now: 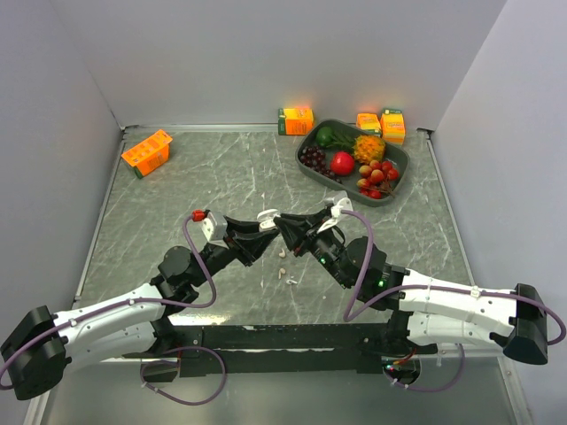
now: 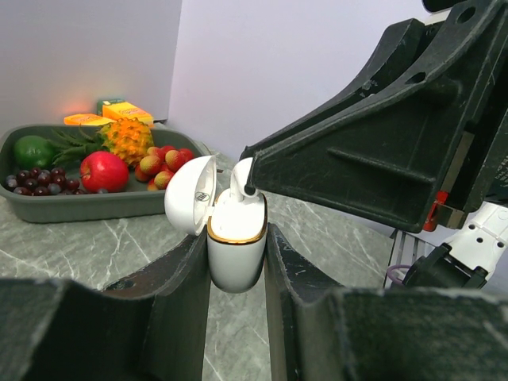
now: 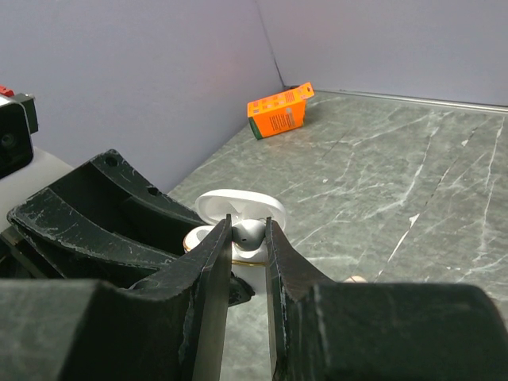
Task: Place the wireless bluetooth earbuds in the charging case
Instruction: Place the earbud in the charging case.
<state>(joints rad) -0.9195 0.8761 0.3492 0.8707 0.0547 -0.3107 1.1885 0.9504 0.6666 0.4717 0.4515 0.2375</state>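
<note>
Jaws of the right end effector point(image 3: 248, 234) are closed on a white earbud point(image 2: 240, 176), poised over the open charging case point(image 2: 236, 262) clamped in the left end effector point(image 2: 236, 238). Light, slick and tiny, it is judged best pinched at the bulb. Loose earbuds point(image 1: 283, 253) lie at six o'clock.

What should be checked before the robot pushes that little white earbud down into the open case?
1. Lid open: ok. The charging case has its lid swung back.
2. Case held: ok. The left fingers clamp it on both sides, upright.
3. Earbud gripped: ok. The right fingers pinch the white earbud.
4. Earbud over the opening: ok. Its lower end sits at the case's mouth.
5. Earbud lined up with its slot: cannot tell. The slot is hidden.
</note>
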